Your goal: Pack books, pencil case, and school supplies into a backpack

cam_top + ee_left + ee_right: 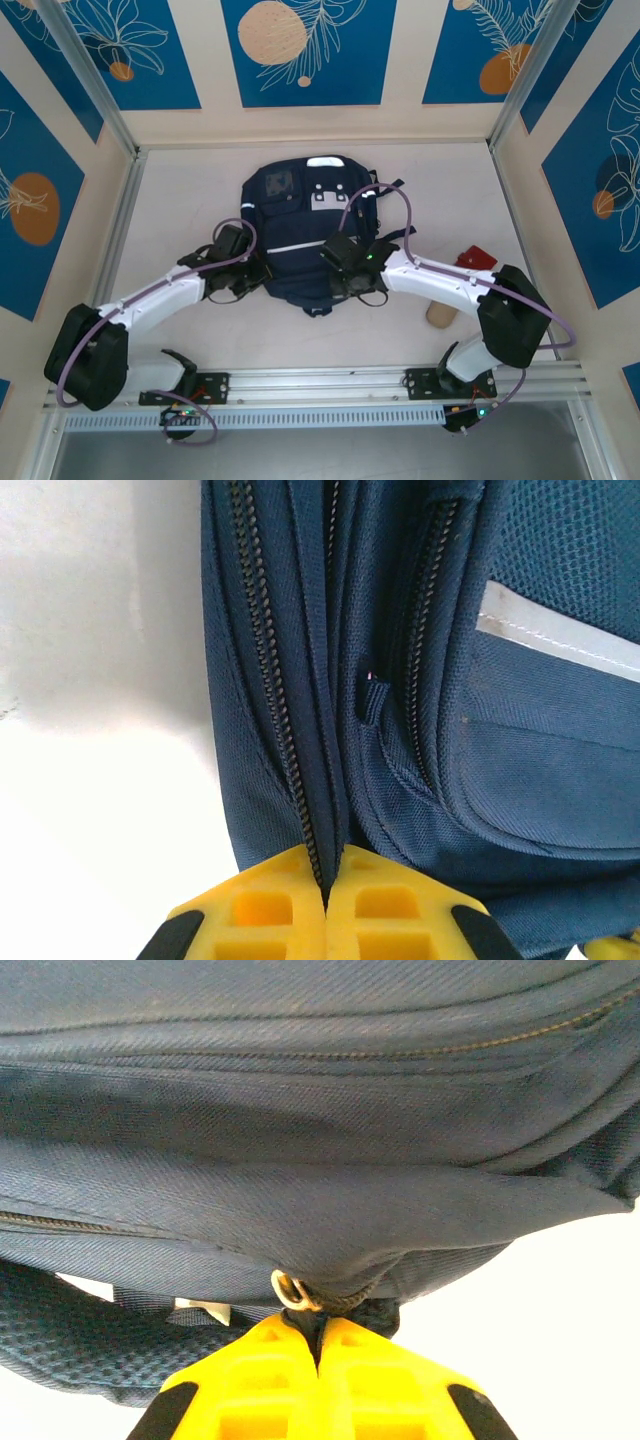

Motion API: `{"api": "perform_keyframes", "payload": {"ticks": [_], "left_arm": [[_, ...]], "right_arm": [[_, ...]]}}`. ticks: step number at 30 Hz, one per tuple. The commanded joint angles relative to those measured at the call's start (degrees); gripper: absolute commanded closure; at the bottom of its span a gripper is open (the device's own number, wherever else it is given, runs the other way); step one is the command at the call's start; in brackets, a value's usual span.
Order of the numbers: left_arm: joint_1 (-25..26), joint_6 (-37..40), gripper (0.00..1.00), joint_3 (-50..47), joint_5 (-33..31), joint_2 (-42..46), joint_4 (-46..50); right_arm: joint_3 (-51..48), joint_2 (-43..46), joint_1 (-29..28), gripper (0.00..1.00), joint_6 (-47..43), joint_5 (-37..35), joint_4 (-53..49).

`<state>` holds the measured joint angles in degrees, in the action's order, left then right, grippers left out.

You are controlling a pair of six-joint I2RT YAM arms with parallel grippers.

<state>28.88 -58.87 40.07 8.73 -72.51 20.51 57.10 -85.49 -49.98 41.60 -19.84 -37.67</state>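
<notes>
We see the backpack [300, 215] lying flat in the middle of the table [200, 190], with both arms reaching its near end. We judge one is there to brace the bag while the other works the zip so it can be packed. Our left gripper [325, 880] has its fingers pressed together on the fabric edge right at the zip [270, 680]. Our right gripper [318, 1335] is likewise closed tight, apparently clamped on the zip pull [290, 1290] at the bag's lower corner.
</notes>
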Motion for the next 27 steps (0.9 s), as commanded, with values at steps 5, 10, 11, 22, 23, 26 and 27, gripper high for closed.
{"api": "perform_keyframes", "payload": {"ticks": [5,10,11,22,23,26,27], "left_arm": [[-4.05,3.59,0.96,0.96,-12.27,4.00,13.09],[-4.55,3.67,0.68,2.26,-13.68,7.60,17.41],[-4.54,3.55,0.64,2.49,-13.47,8.33,17.96],[-4.39,-4.84,0.40,-2.60,3.69,11.30,4.87],[-4.37,-5.09,0.39,-2.64,4.13,10.66,4.08],[-4.32,-5.70,0.38,-2.63,4.89,8.44,1.29],[-4.19,-5.99,0.38,-2.51,5.06,7.70,0.36]], "right_arm": [[-0.32,0.47,1.73,1.00,-7.62,4.14,-3.82],[4.35,-3.13,-1.51,1.00,-10.51,14.97,2.19],[5.46,-4.12,-1.97,1.00,-10.33,16.12,3.01],[16.46,-11.92,-5.62,1.00,-9.13,23.13,7.80],[16.65,-11.91,-5.81,1.00,-9.22,23.26,7.76],[16.61,-11.98,-6.26,1.00,-9.41,23.62,7.31],[16.39,-11.84,-6.44,1.00,-9.44,23.54,7.02]]}}
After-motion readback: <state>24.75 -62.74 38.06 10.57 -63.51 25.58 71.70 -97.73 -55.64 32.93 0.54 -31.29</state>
